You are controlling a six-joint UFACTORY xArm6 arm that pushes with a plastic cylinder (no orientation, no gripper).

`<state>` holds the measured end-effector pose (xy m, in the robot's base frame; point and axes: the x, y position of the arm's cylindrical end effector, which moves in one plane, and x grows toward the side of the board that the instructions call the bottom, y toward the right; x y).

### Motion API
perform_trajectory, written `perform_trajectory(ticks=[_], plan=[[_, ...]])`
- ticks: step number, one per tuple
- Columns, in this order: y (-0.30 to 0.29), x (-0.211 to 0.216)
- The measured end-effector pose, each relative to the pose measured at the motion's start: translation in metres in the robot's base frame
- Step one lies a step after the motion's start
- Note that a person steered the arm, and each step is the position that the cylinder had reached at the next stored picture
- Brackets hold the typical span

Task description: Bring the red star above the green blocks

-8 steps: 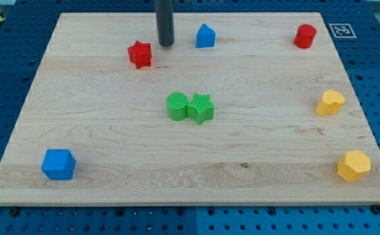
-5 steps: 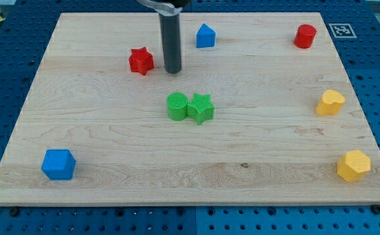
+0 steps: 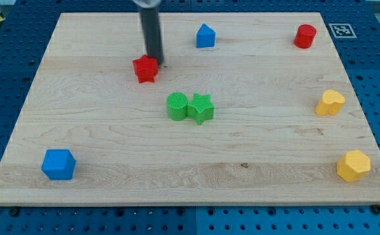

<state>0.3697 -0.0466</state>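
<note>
Surface: you are looking at a pale wooden board (image 3: 111,170) lying on a blue perforated bench; a black-and-white marker tag (image 3: 341,30) is sitting just off the board's corner at the view's top right.
Tip: my tip (image 3: 155,63) is resting on the board against the upper right edge of the red star, with the dark rod rising out of the view's top.
Hand state: you are working with a bare rod, so nothing is spreading, pressing together or pinching; it is only touching the star's side.
Red star: the red star (image 3: 145,68) is sitting in the upper left part of the board, up and to the view's left of the green pair and apart from it.
Green blocks: the green cylinder (image 3: 176,106) and the green star (image 3: 201,108) are standing side by side and touching near the board's middle, cylinder on the view's left.
Blue blocks: a blue house-shaped block (image 3: 205,36) is sitting near the top edge, right of the rod; a blue cube (image 3: 59,164) is lying at the bottom left.
Right side: a red cylinder (image 3: 304,36) is standing at the top right, a yellow block (image 3: 330,102) is sitting by the right edge, and a yellow hexagonal block (image 3: 353,165) is sitting below it.
</note>
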Motion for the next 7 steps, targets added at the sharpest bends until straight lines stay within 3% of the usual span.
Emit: perform_trajectory(ticks=[1, 2, 3, 4, 5, 6, 7], plan=[[0.023, 0.01], [0.004, -0.041], [-0.039, -0.053], [-0.074, -0.022], [-0.041, 0.02], [0.004, 0.039], [-0.012, 0.031]])
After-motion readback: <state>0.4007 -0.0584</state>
